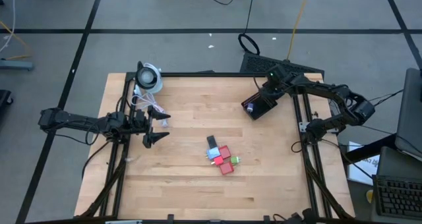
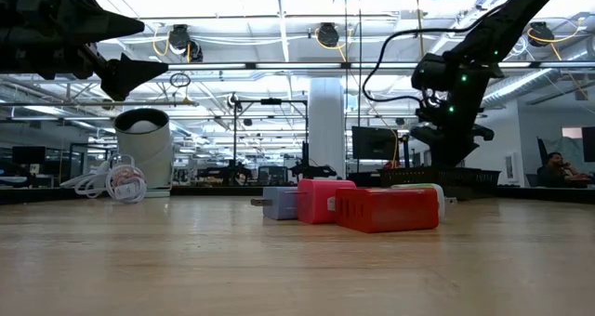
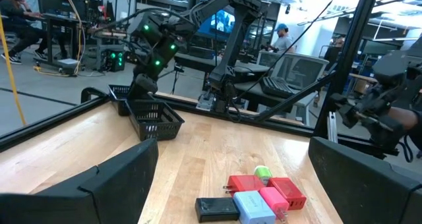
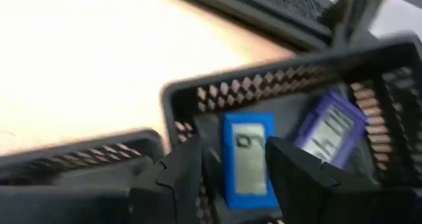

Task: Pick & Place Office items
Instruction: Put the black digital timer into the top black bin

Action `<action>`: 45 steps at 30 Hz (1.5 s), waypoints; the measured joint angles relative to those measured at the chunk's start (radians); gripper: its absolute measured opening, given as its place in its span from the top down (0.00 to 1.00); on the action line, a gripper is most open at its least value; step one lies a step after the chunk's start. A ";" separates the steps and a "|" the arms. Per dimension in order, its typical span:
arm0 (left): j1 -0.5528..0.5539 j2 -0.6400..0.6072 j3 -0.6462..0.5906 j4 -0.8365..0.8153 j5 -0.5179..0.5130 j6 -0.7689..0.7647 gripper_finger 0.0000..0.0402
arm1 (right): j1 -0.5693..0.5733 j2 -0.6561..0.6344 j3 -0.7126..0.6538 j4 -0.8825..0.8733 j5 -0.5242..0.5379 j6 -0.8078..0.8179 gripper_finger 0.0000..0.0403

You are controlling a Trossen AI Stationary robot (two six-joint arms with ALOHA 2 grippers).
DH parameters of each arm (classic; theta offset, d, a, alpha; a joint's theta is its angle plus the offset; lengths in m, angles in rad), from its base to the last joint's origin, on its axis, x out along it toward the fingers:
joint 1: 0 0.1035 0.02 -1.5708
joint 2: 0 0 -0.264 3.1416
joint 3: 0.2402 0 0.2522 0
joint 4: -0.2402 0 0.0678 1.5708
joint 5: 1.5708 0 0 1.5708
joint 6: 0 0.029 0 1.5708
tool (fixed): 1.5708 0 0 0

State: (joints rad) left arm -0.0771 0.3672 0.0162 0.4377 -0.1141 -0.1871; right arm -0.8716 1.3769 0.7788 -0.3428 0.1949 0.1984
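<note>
You are looking at a pale wooden desk (image 1: 198, 184) framed by dark rails, with one dark arm at each side.

At the far right corner of the desk sits a black mesh plastic basket (image 1: 258, 105). The right gripper (image 4: 234, 174) hangs just above it with its fingers parted. Between those fingers, in the right wrist view, a blue rectangular block (image 4: 248, 159) lies in the basket, and no finger visibly touches it. A pale lilac rectangular block (image 4: 330, 128) lies tilted beside the blue one in the same basket.

At the left edge of the desk the left gripper (image 1: 155, 130) is held above the surface, fingers spread wide and holding nothing. Just beyond it, toward the far left corner, stands a round white-and-black device (image 1: 149, 78), with a white coiled cable (image 1: 153, 111) lying between it and the gripper.

Near the middle of the desk, a little right of centre, the remaining office items are clustered, touching one another: a black flat block (image 1: 212, 142) on the far side, a light blue block (image 1: 214, 153) and a pink block (image 1: 220, 161) next to it, two red blocks (image 1: 225, 166), and a small green piece (image 1: 235, 160) at the cluster's right edge.
</note>
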 joint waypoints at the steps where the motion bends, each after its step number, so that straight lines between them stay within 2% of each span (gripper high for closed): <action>1: 0.000 0.000 0.000 0.000 0.000 0.000 0.01 | 0.003 0.000 0.000 0.011 -0.015 -0.001 0.61; 6: 0.000 0.000 0.000 0.000 0.000 0.000 0.01 | 0.029 -0.021 0.000 0.097 -0.141 0.000 0.61; 10: 0.000 0.000 0.000 0.000 0.000 0.000 0.01 | 0.081 -0.060 0.000 0.189 -0.290 -0.004 0.62; 16: 0.000 0.000 0.000 0.000 0.000 0.000 0.01 | 0.198 -0.129 0.000 0.270 -0.308 -0.024 0.62; 19: 0.000 0.000 0.000 0.000 0.000 0.000 0.01 | 0.275 -0.162 0.000 0.303 -0.358 -0.061 0.62; 22: 0.000 0.000 0.000 0.000 0.000 0.000 0.01 | 0.361 -0.184 -0.023 0.372 -0.353 -0.064 0.63; 24: 0.000 0.000 0.000 0.000 0.000 0.000 0.01 | 0.404 -0.187 -0.039 0.376 -0.312 -0.044 0.64; 27: 0.000 0.000 0.000 0.000 0.000 0.000 0.01 | 0.443 -0.187 -0.057 0.306 -0.187 0.026 0.65; 29: 0.000 0.000 0.000 0.000 0.000 0.000 0.01 | 0.459 -0.184 -0.058 0.232 -0.164 0.075 0.66; 32: 0.000 0.000 0.000 0.000 0.000 0.000 0.01 | 0.515 -0.183 -0.059 0.147 -0.173 0.103 0.67; 35: 0.000 0.000 0.000 0.000 0.000 0.000 0.01 | 0.590 -0.191 -0.059 0.136 -0.210 0.085 0.68; 39: 0.000 0.000 0.000 0.000 0.000 0.000 0.01 | 0.680 -0.202 -0.059 0.173 -0.301 -0.010 0.68; 45: 0.000 0.000 0.000 0.000 0.000 0.000 0.01 | 0.750 -0.294 -0.140 0.317 -0.304 -0.088 0.68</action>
State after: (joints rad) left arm -0.0772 0.3668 0.0162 0.4380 -0.1139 -0.1872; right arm -0.1221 1.0825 0.6392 -0.0260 -0.1089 0.1104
